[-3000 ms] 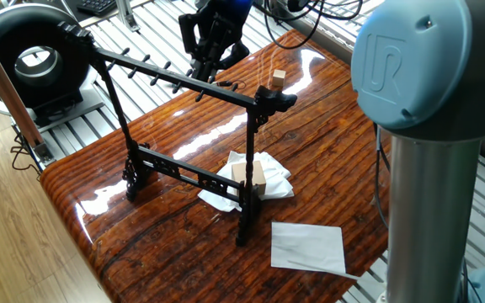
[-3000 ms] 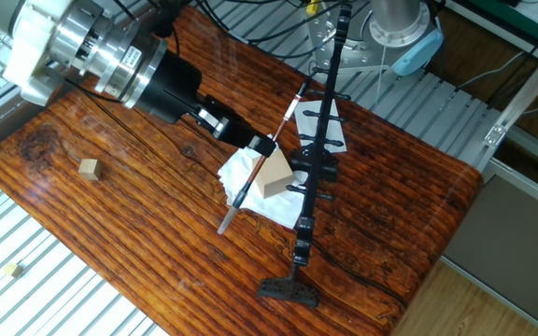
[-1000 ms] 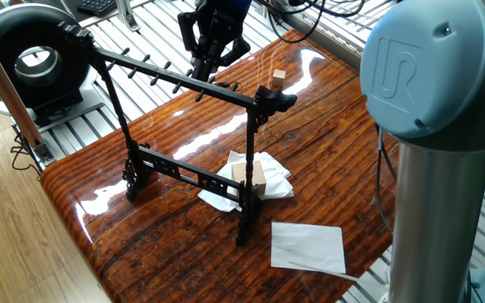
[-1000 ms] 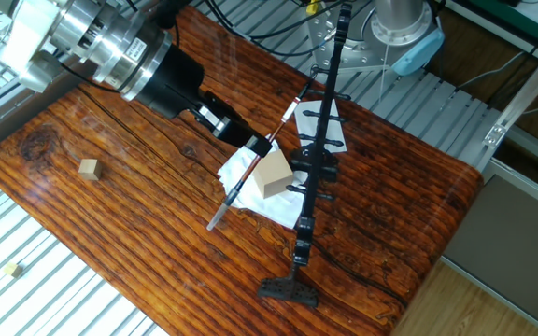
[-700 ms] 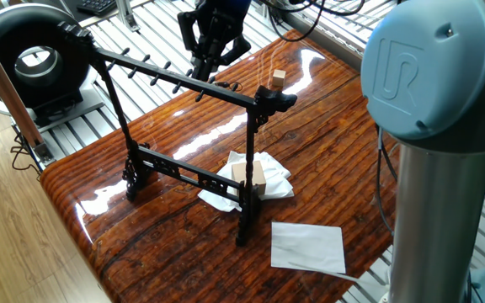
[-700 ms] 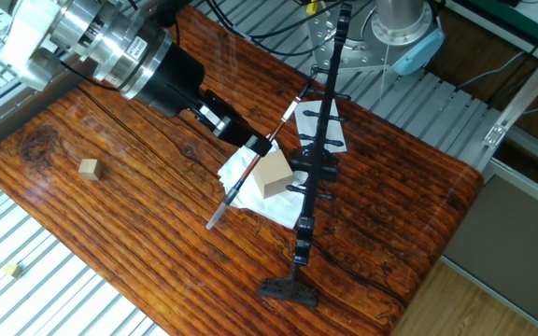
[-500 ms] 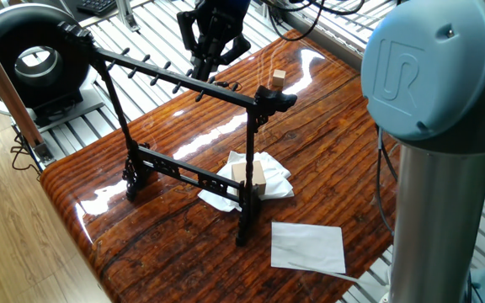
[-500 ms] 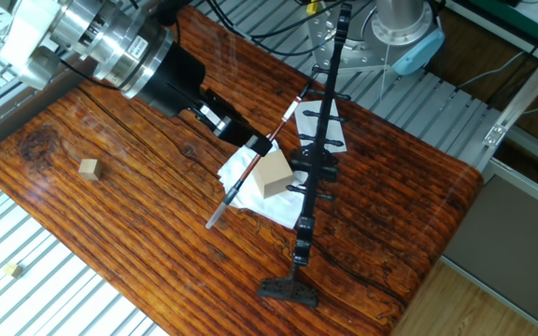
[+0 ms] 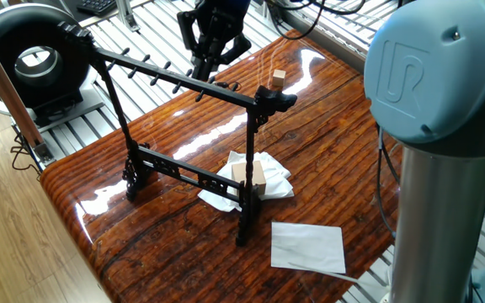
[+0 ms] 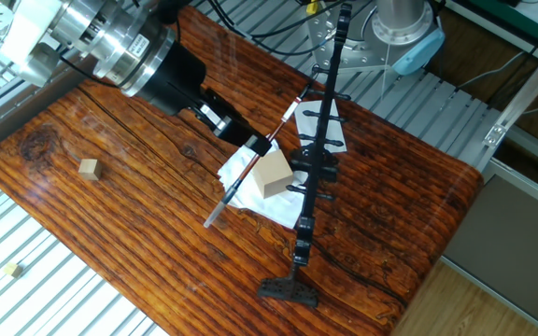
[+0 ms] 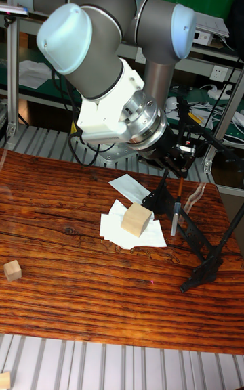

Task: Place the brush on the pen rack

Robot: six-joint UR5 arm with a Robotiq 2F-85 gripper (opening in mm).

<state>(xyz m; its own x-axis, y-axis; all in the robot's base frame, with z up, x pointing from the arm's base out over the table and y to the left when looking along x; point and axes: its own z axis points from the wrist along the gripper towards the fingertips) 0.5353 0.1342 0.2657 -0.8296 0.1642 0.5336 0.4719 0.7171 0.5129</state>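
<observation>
The pincer (image 10: 260, 143) is clamped on the brush (image 10: 250, 165), a thin dark shaft with a red-and-white upper end and pale lower tip, held slanted above the worktop (image 10: 110, 215), at 9 o'clock of the rack (image 10: 318, 140).

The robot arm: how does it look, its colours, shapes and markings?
The arm has grey cylindrical links with light blue round joint caps, one embossed with a UR logo. A shiny metal wrist flange leads to a black two-finger gripper. Black cables run behind it.
</observation>
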